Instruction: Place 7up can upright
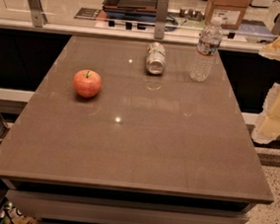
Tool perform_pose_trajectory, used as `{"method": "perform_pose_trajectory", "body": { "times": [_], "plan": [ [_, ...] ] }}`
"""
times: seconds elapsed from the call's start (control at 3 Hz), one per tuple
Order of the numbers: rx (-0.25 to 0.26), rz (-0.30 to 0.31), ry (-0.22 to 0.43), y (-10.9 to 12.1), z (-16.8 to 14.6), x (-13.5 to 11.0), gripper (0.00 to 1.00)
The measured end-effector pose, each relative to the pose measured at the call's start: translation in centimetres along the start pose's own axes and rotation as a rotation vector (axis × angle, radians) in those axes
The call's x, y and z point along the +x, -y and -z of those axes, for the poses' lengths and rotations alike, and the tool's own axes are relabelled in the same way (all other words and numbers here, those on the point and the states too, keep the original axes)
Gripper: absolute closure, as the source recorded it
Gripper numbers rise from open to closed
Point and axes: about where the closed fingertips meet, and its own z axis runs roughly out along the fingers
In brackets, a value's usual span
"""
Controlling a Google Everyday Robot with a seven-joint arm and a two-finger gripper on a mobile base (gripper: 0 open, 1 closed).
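My gripper (273, 114) hangs at right, its state I cannot tell; the can (155, 58) lies well left, axis seemingly toward camera.

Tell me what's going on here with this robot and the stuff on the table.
Nothing is being handled right now. The robot's end effector hangs beside the right edge of the table, apart from everything on it. The 7up can lies on its side near the far edge, not yet stood upright. A water bottle stands upright to its right, and an apple sits on its own further left.
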Motion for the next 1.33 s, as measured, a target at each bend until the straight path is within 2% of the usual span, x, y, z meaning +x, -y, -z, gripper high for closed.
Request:
{"method": "perform_pose_trajectory", "body": {
  "times": [0.67, 1.0, 1.33],
  "plan": [
    [0.001, -0.021, 0.014, 0.4, 0.4, -0.6, 0.0],
    [-0.006, -0.074, 0.043, 1.3, 0.9, -1.7, 0.0],
    [-0.033, -0.171, 0.101, 2.8, 1.0, -3.3, 0.0]
  ]
}}
